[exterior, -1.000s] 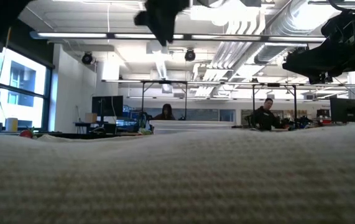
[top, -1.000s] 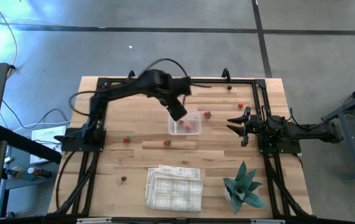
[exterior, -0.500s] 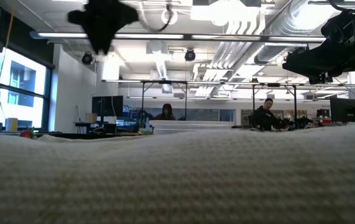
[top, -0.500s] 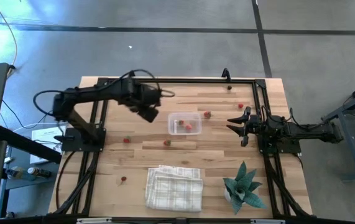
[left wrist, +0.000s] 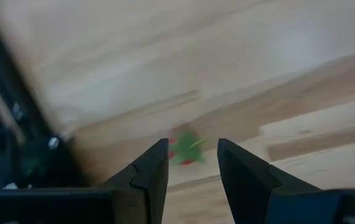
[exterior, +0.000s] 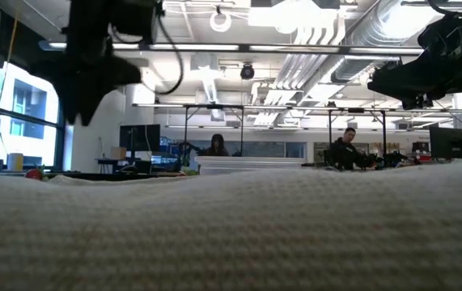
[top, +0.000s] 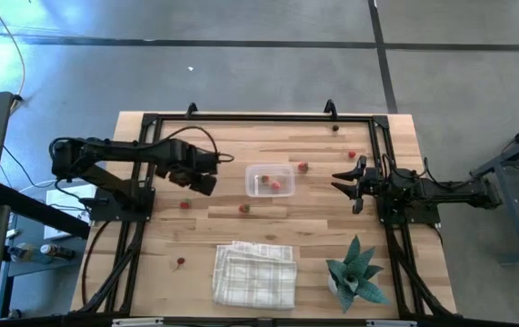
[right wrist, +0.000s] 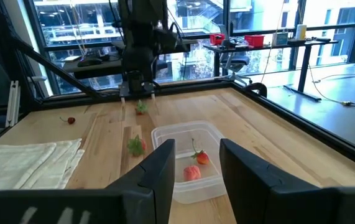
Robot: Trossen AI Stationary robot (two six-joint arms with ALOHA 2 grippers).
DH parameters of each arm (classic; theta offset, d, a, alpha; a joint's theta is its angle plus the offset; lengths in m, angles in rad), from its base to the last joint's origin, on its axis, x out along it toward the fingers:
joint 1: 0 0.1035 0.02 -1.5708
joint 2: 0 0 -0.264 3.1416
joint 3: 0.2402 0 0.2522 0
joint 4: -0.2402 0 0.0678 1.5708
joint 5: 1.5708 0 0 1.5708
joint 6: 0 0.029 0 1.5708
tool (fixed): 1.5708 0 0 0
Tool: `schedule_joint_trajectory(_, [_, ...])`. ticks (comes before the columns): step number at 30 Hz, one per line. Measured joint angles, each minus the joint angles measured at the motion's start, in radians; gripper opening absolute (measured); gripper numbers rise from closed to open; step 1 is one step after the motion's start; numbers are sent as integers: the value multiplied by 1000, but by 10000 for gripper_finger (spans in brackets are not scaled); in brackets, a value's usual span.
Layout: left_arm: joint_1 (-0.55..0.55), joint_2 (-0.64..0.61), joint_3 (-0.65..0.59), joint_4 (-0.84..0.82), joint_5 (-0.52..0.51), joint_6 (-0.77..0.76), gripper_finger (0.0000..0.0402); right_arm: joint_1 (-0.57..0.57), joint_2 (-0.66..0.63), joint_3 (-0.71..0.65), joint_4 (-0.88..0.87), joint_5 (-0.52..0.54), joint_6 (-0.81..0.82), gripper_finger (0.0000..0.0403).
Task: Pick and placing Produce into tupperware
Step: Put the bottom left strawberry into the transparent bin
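Note:
The clear tupperware (top: 269, 179) sits mid-table with two red pieces (right wrist: 193, 171) inside. Loose red produce lies around it: one strawberry (top: 185, 204) to its left, one (top: 244, 208) on its near side, others farther off. My left gripper (top: 202, 183) is open and hangs well above the left strawberry (left wrist: 184, 149), which shows beyond its fingertips (left wrist: 193, 155); from the right wrist view it (right wrist: 138, 94) stands over that berry (right wrist: 141, 107). My right gripper (top: 339, 181) waits open, right of the tupperware (right wrist: 186, 158).
A white checked folded cloth (top: 254, 274) lies at the near edge, and a green plant (top: 355, 272) stands to its right. More red pieces (top: 303, 167) (top: 352, 154) lie right of the container, one (top: 180, 262) near-left. A black frame (top: 141, 163) borders the work area.
My left arm has swung from above the tupperware toward the table's left edge and come down, ending over the strawberry left of the container. The tupperware and the loose pieces stay where they were.

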Motion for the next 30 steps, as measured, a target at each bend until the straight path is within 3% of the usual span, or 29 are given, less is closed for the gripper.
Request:
schedule_joint_trajectory(3, [-2,-47,-61,26,1,29,127,0,0,0,0,0,23,117])
schedule_joint_trajectory(7, [-61,-95,-86,100,-33,245,126,0,0,0,0,0,43,117])
schedule_joint_trajectory(13, [-93,-118,-86,20,-52,464,126,0,0,0,0,0,44,117])
schedule_joint_trajectory(18, [-94,-118,-130,29,6,592,126,0,0,0,0,0,44,117])
schedule_joint_trajectory(23, [-95,-155,-252,130,165,617,126,0,0,0,0,0,44,117])
schedule_joint_trajectory(30, [-94,-253,-319,192,93,587,126,0,-1,0,0,0,44,117])
